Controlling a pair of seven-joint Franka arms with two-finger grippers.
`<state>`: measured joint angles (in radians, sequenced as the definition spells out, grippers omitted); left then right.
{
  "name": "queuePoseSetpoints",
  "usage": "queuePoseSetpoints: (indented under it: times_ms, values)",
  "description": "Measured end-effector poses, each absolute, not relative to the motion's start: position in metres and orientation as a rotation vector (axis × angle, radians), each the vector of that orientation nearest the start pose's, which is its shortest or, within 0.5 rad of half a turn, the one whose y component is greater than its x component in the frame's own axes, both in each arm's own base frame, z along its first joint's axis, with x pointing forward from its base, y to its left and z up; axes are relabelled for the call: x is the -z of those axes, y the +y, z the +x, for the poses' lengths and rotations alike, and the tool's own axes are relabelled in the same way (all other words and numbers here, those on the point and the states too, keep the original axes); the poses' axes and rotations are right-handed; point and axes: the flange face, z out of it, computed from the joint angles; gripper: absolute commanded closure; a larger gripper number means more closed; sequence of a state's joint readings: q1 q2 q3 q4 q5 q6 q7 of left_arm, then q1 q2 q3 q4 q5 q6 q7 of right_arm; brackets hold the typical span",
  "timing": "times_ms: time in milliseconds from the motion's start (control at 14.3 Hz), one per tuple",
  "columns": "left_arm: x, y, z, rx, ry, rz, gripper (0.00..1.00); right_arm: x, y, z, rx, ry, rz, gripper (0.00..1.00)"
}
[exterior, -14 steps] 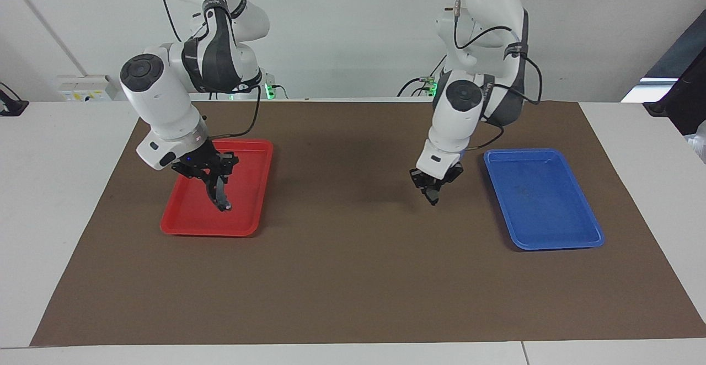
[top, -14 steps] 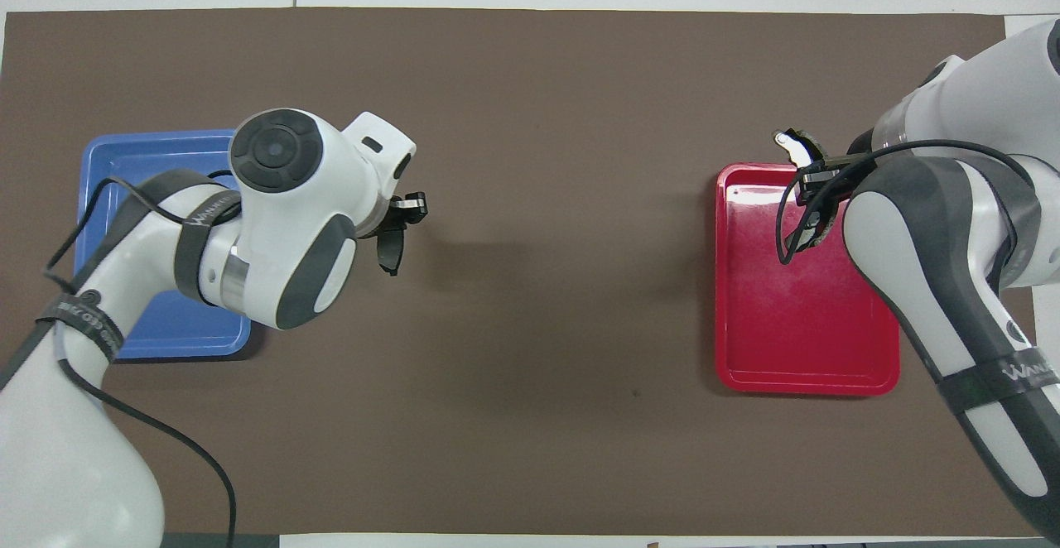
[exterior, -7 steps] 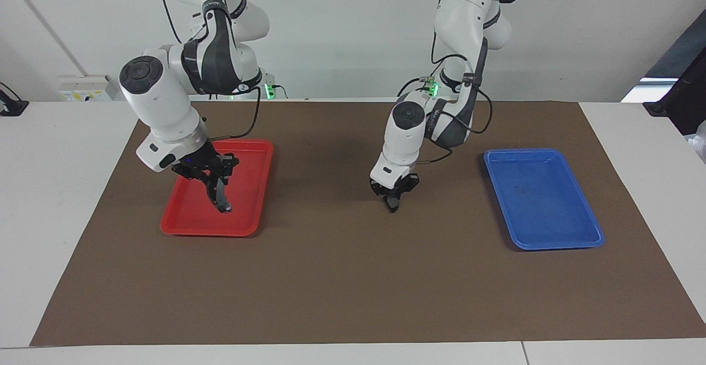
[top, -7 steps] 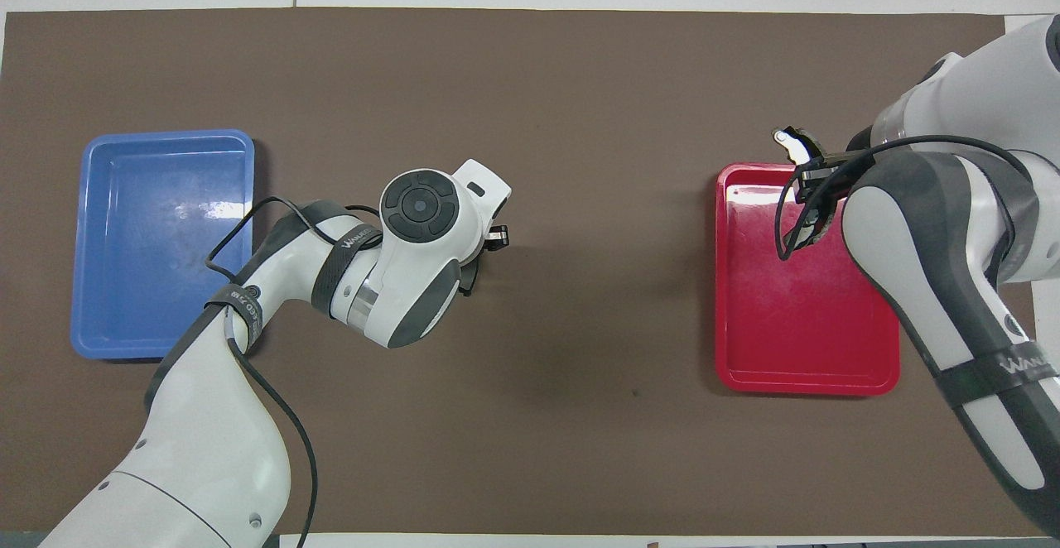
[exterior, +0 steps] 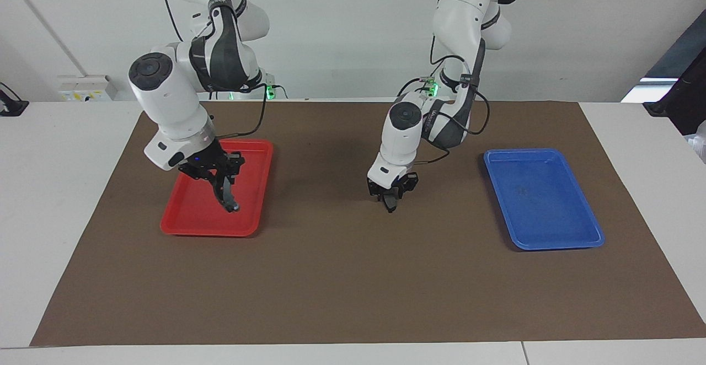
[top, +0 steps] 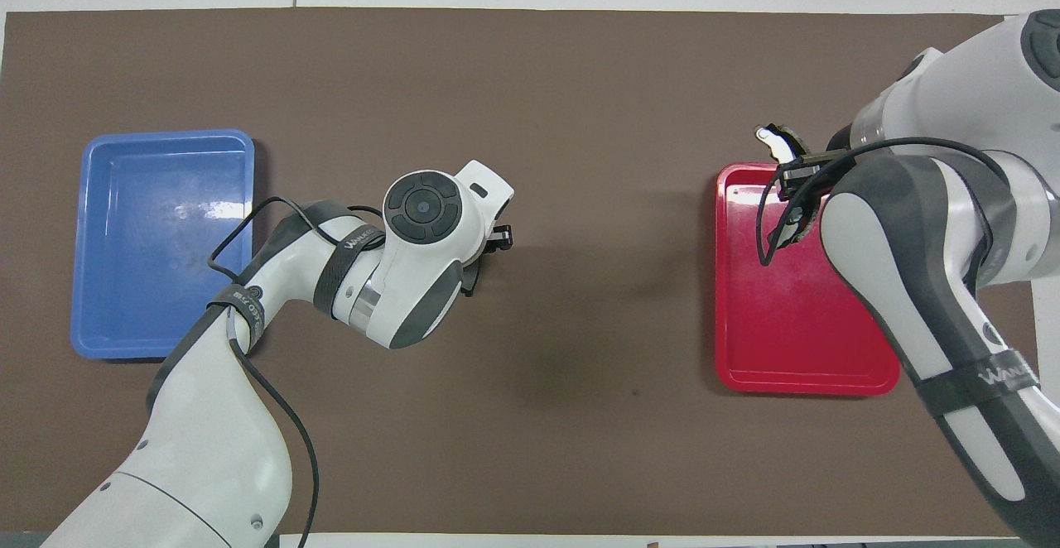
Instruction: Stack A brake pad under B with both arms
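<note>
Black two-finger left gripper [exterior: 390, 204] opens to let go of the short dark half-moon A brake pad [exterior: 391, 203], just over the flat brown mat [exterior: 353, 277]. Right gripper [exterior: 226, 194] pinches the long thin black crescent B [exterior: 228, 196], its long side pointing down over the shiny red plastic tray [exterior: 190, 219]. Blue tray [exterior: 543, 197] sits toward the left arm's end.
</note>
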<state>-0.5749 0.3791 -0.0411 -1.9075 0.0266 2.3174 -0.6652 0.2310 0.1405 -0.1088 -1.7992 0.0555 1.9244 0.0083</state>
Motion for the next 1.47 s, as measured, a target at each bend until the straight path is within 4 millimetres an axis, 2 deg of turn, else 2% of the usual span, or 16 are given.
queuePoseSetpoints:
  times_ms: [210,350,559,839,909,1119,1259,1329,1469]
  values:
    - [-0.324,-0.34,0.531,0.093,-0.099,-3.166,0.0,-0.472,0.124,0.592,-0.023,-0.151,-3.103,0.71]
    - [-0.347,-0.307,0.546,0.113,-0.092,-3.166,0.0,-0.476,0.163,0.59,-0.019,-0.12,-3.106,0.71]
    - [-0.386,-0.239,0.565,0.092,-0.045,-3.147,0.0,-0.476,0.218,0.583,-0.014,-0.068,-3.107,0.71]
    - [-0.43,-0.127,0.583,0.076,0.059,-3.129,0.0,-0.464,0.315,0.563,-0.009,0.039,-3.054,0.7]
    - [-0.441,-0.098,0.586,0.081,0.087,-3.125,0.0,-0.453,0.339,0.558,0.008,0.047,-3.045,0.7]
    - [-0.475,-0.025,0.581,0.04,0.164,-3.114,0.0,-0.387,0.401,0.547,0.044,0.037,-3.044,0.7]
    - [-0.509,0.006,0.577,0.005,0.168,-3.125,0.0,-0.348,0.428,0.542,0.066,0.036,-3.042,0.7]
    - [-0.53,0.016,0.576,-0.004,0.154,-3.129,0.0,-0.334,0.438,0.539,0.069,0.035,-3.044,0.69]
    - [-0.566,0.028,0.573,-0.006,0.129,-3.132,0.0,-0.324,0.451,0.532,0.078,0.024,-3.041,0.68]
